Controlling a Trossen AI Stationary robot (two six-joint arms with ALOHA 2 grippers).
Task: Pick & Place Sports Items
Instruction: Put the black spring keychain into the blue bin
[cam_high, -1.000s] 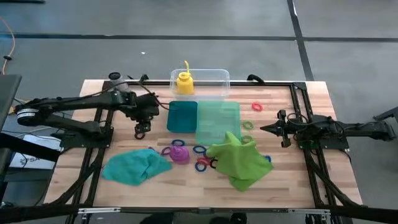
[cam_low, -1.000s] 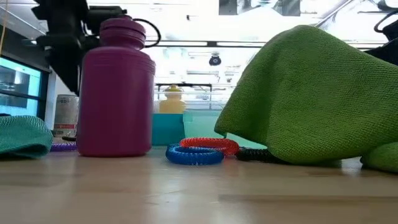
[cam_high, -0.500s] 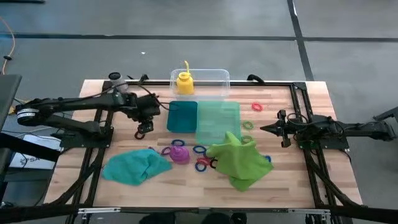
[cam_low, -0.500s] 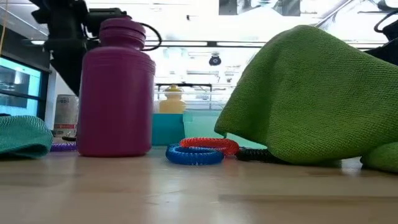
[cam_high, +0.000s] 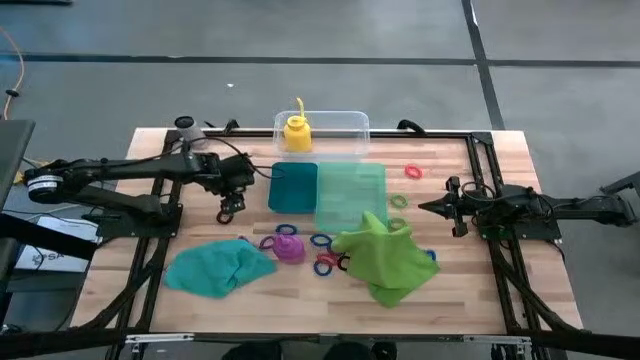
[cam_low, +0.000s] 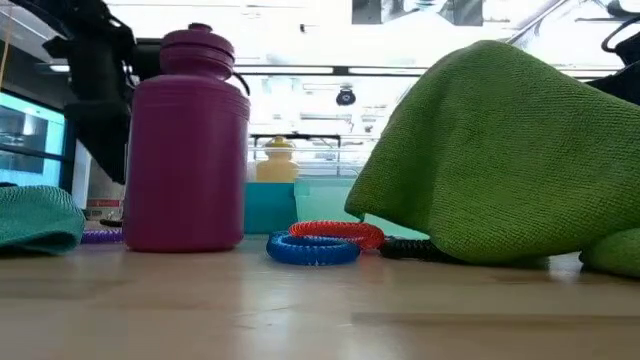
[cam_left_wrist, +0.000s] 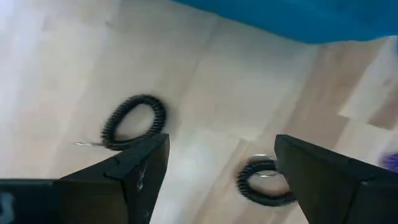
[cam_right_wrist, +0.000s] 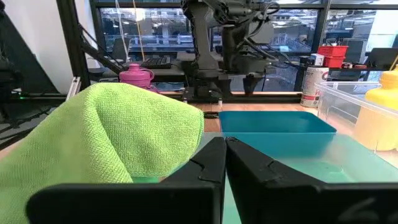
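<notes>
Two black rings (cam_left_wrist: 133, 121) lie on the tabletop (cam_high: 450, 290) directly below the left claw (cam_left_wrist: 217, 165), whose fingers are spread wide to straddle one. Right claw (cam_high: 428, 207), fingers closed and empty, waits well apart.

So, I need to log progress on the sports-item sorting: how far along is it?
Done: only the small yellow bottle stands in the clear plastic tub.

In hand: nothing. The left gripper hangs open over two black coiled rings; the right gripper waits shut at the table's right.

Left: the purple bottle, teal cloth, lime-green cloth and scattered rings; the teal two-part tray looks empty.
</notes>
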